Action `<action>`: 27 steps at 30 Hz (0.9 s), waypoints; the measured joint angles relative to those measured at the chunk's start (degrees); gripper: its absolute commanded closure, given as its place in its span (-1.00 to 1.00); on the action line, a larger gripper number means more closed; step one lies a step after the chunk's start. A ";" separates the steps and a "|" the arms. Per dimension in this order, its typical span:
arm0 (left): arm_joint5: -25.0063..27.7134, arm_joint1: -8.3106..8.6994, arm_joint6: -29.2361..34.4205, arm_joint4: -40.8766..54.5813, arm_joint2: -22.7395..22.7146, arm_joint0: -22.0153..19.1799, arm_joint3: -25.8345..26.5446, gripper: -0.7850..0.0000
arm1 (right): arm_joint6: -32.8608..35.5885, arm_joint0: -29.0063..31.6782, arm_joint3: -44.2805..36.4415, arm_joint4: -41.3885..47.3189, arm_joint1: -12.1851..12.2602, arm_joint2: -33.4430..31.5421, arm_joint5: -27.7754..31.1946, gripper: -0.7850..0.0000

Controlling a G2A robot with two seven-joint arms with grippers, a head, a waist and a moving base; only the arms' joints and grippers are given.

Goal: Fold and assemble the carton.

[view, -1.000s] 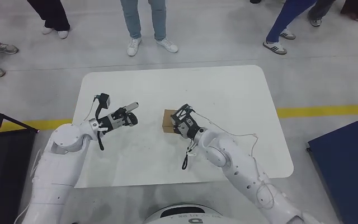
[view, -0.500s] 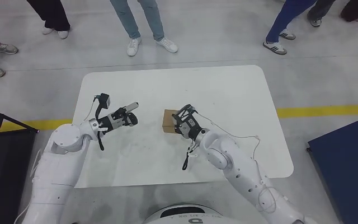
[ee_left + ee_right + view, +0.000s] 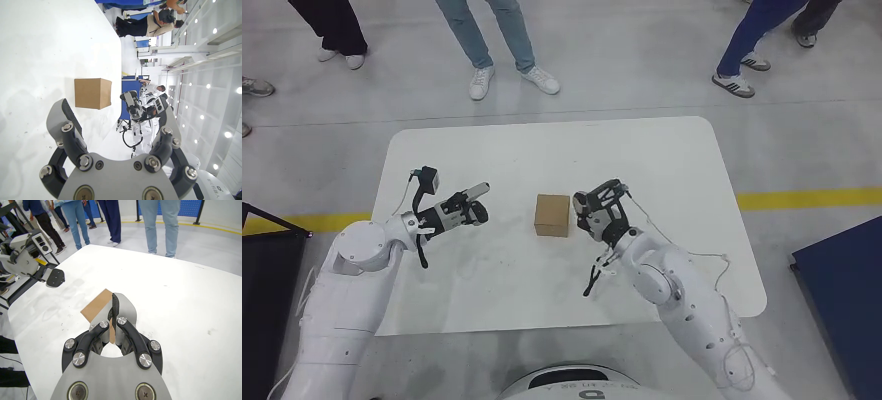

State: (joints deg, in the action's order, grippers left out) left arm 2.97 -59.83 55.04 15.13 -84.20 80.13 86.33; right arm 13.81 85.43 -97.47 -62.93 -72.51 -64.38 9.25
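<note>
The carton [image 3: 552, 215] sits just ahead of the right claw [image 3: 114, 308], whose fingers are pressed together, and well ahead of the spread left claw [image 3: 482, 200].

carton [image 3: 552, 215]: you see brown cardboard, matt and smooth.
table [image 3: 672, 160]: your table top looks white, matt and smooth, with small dark scuffs.
left gripper [image 3: 112, 104]: you see dull grey metal, shiny screws and black plastic links.
pads [image 3: 72, 116]: black, rough, with ridges.
right gripper [image 3: 114, 300]: the same dull grey metal and shiny screws.
</note>
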 measured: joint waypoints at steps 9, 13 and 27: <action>0.00 0.00 0.00 0.00 0.00 0.00 0.00 -1.00 | 2.74 -2.24 8.69 1.79 -0.68 2.86 0.40 1.00; 0.00 0.00 0.00 0.00 0.00 0.00 0.00 -1.00 | 2.70 -3.42 9.56 1.50 -1.19 5.42 0.40 1.00; 0.00 0.00 0.00 0.00 0.00 0.00 0.00 -1.00 | 1.84 -2.73 8.32 0.48 -1.19 5.75 -0.26 1.00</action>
State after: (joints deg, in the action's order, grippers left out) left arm 2.97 -59.83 55.04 15.13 -84.20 80.13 86.33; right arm 15.66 82.69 -89.15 -62.45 -73.70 -58.63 8.99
